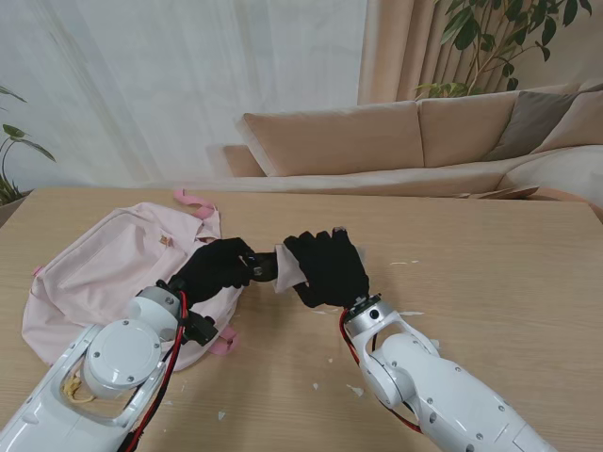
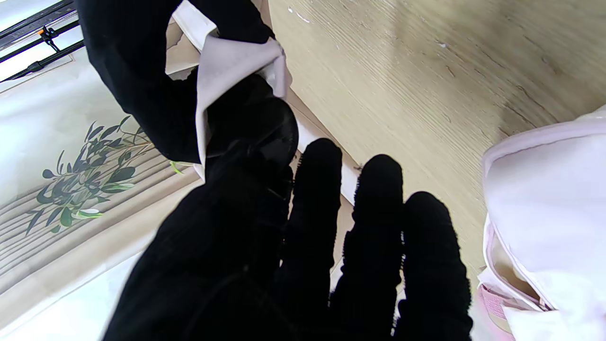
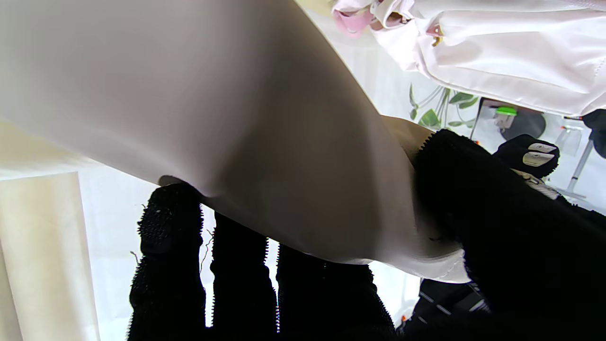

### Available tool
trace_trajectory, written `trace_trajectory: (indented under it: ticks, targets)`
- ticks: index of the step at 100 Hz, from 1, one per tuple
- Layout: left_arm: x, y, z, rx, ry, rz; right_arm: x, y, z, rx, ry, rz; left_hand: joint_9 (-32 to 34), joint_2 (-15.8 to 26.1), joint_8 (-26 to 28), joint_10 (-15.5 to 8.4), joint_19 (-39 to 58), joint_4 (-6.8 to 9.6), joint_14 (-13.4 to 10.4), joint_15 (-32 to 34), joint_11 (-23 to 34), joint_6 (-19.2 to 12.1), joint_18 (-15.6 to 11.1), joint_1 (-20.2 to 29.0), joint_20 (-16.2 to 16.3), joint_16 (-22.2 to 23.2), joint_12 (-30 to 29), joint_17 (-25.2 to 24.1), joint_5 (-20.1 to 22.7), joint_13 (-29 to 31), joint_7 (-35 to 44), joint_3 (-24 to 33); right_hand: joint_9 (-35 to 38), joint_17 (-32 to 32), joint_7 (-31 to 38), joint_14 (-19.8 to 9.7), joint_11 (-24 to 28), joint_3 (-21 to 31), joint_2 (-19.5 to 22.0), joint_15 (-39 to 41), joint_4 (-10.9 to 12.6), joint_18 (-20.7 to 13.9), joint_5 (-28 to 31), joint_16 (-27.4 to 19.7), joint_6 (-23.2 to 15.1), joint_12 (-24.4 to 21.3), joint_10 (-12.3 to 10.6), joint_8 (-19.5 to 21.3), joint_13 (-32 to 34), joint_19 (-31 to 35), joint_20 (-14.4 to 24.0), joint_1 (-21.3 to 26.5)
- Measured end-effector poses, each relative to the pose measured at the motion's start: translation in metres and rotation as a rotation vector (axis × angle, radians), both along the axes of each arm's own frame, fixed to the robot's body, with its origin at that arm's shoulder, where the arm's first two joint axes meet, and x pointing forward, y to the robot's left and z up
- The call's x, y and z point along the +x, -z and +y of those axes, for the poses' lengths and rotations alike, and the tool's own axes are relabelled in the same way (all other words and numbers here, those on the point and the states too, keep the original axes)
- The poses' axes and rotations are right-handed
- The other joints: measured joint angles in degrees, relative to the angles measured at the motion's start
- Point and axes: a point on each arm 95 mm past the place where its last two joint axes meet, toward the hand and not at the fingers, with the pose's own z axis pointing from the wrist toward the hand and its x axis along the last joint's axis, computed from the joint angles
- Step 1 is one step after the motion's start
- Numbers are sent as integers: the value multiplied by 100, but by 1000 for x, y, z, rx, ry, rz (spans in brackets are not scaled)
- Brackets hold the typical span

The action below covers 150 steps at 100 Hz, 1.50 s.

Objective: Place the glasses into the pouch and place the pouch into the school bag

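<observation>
1. Here the right hand (image 1: pixel 328 268) grips the pale pouch (image 1: pixel 287 268), lifted off the wooden surface (image 1: pixel 490 273).
2. The left hand (image 1: pixel 215 266) pinches the dark glasses (image 1: pixel 256 266) at the pouch's mouth, its other fingers (image 2: pixel 374 227) spread.
3. The pink school bag (image 1: pixel 104 273) lies on the surface, left of both hands.

The desk (image 1: pixel 490 245) is viewed downward from the stand; each robot hand is viewed closely along its fingers, the pouch (image 3: pixel 236 118) being shared by all views.
</observation>
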Motion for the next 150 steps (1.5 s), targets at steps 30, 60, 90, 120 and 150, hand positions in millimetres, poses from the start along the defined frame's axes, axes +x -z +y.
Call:
trace_trajectory:
  ticks: [30, 60, 90, 120, 150]
  targets:
    - [1, 0, -10, -9, 1, 15, -1, -1, 7, 5, -19, -4, 62, -3, 23, 1, 127, 0, 0, 73, 86, 211, 85, 0, 0, 4, 0, 133, 44, 149, 1, 0, 0, -33, -114, 0, -59, -16, 22, -60, 1, 0, 3, 0, 19, -31, 36, -60, 0, 0, 0, -72]
    - [0, -1, -11, -17, -1, 25, 0, -3, 10, 16, -20, -4, -283, -70, -118, 7, 125, 0, 0, 37, 90, 253, 121, -584, 0, 4, -227, -174, 35, -128, 28, 345, 0, -35, -152, -1, -59, -18, 23, -60, 3, 0, 7, 0, 3, -31, 36, -62, 0, 0, 0, -72]
    - [-2, -4, 6, -34, -24, -3, 3, -6, 3, 16, 12, 3, -577, -82, -252, 20, -10, -50, 2, -202, 86, 125, 52, -994, -3, 5, -369, -427, -51, -328, -437, 842, 0, -38, -199, -1, -58, -18, 24, -61, 3, 0, 8, 0, -1, -31, 36, -62, 0, 0, 0, -72]
    - [-1, -3, 0, -15, -31, -35, 1, -4, 5, 0, 2, 1, 3, -278, -53, -150, 60, -50, -41, 70, 85, 66, 39, -495, 0, 69, 260, -130, -9, -136, 149, 855, 0, -38, -200, -2, -58, -18, 24, -61, 3, 0, 8, 0, -2, -31, 36, -62, 0, 0, 0, -72]
    - [1, -3, -10, 11, -29, -35, -2, -3, 11, -1, -20, -5, 61, -296, 170, -166, 139, -50, -47, 211, 232, 139, 39, -448, 4, 135, 303, 28, -30, 66, 425, 899, 0, -38, -201, -2, -58, -18, 17, -61, 3, 0, 9, 0, -3, -31, 36, -62, 0, 0, 0, -72]
